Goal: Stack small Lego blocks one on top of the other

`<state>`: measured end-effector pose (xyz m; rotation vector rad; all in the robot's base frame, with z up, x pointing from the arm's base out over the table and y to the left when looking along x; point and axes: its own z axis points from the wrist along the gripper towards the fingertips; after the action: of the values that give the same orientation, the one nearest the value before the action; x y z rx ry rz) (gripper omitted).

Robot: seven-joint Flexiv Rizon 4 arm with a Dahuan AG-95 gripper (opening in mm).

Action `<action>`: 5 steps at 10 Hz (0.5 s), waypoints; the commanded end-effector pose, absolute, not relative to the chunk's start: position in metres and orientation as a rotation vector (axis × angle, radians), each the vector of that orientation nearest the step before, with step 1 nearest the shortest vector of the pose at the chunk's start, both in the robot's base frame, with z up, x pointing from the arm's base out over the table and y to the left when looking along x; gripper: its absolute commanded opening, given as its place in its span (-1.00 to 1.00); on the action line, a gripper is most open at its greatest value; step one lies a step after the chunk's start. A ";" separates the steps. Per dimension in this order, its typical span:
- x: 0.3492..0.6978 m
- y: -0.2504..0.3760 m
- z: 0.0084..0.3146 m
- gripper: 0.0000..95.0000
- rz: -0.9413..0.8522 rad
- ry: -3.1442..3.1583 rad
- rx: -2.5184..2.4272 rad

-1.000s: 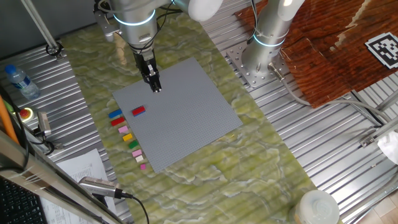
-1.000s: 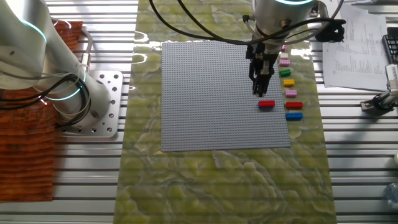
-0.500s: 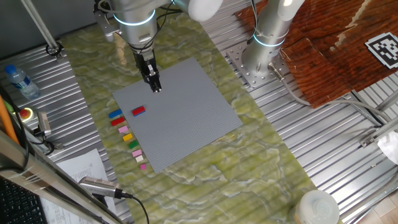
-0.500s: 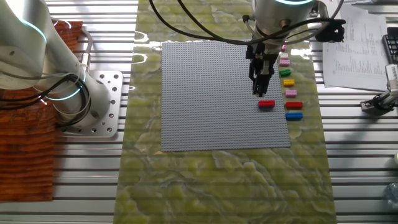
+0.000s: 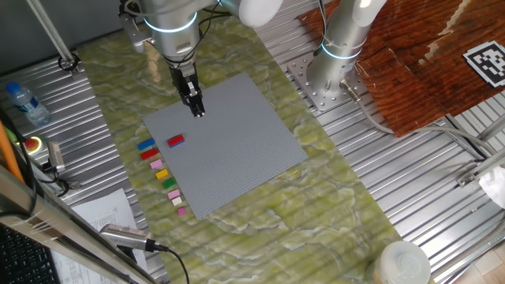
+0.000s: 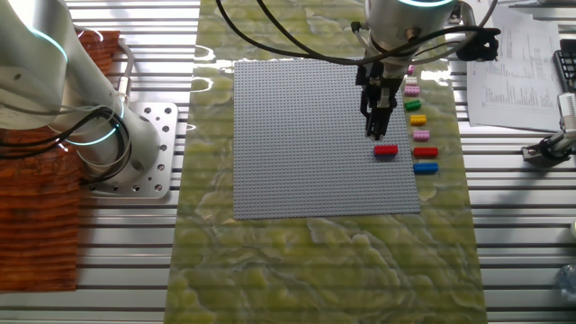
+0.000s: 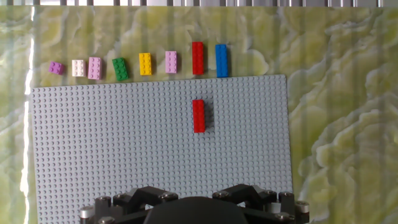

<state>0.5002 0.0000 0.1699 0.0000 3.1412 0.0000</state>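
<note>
A red brick (image 5: 175, 140) sits on a blue brick on the grey baseplate (image 5: 237, 150) near its edge; it also shows in the other fixed view (image 6: 385, 150) and the hand view (image 7: 199, 116). Beside the plate, a row of small bricks lies on the mat, with another blue brick (image 7: 221, 60) at one end and a second red brick (image 7: 198, 58) next to it. Then come pink, yellow, green and more pink ones. My gripper (image 5: 197, 110) hangs above the plate a short way from the red brick, also in the other fixed view (image 6: 374, 133). Its fingers look together and hold nothing. The hand view shows the hand's dark body (image 7: 193, 211).
The second arm's base (image 5: 327, 75) stands off the plate's far corner. A plastic bottle (image 5: 24, 102), papers and a handheld device lie at the left beyond the brick row. A brown wooden board (image 5: 426, 55) is at the right.
</note>
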 end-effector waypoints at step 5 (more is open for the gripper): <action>0.500 0.000 0.170 -1.00 0.003 3.137 0.077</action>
<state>0.4999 0.0000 0.1703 0.0779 3.1363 0.0032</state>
